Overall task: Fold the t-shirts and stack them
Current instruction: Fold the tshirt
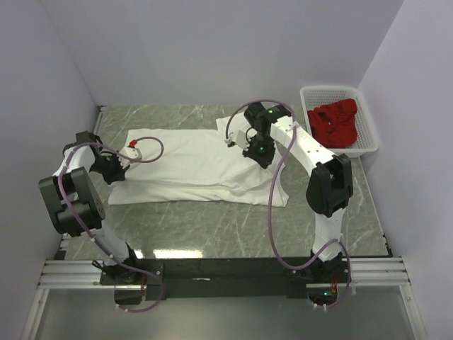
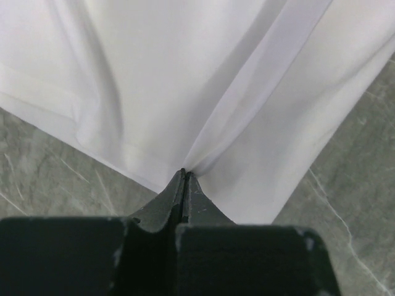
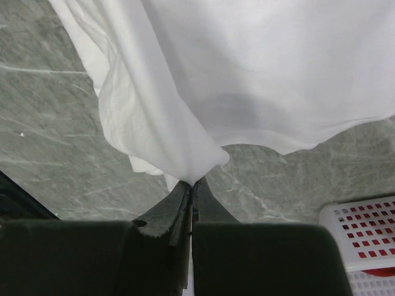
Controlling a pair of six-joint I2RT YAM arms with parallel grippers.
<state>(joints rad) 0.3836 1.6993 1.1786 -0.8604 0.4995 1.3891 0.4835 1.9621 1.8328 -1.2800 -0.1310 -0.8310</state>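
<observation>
A white t-shirt (image 1: pixel 191 164) lies spread across the middle of the marble table. My left gripper (image 1: pixel 126 157) is shut on its left edge; in the left wrist view the gripper (image 2: pixel 184 174) pinches the cloth (image 2: pixel 203 80) at a hem, folds fanning away from the tips. My right gripper (image 1: pixel 239 139) is shut on the shirt's far right part; in the right wrist view the gripper (image 3: pixel 192 182) holds a bunched corner of the shirt (image 3: pixel 247 74) lifted off the table. A deep red t-shirt (image 1: pixel 334 122) lies crumpled in the basket.
A white slotted plastic basket (image 1: pixel 367 127) stands at the back right corner, its rim (image 3: pixel 364 213) showing in the right wrist view. Grey walls close in the table on three sides. Bare marble (image 1: pixel 212 227) lies between the shirt and the arm bases.
</observation>
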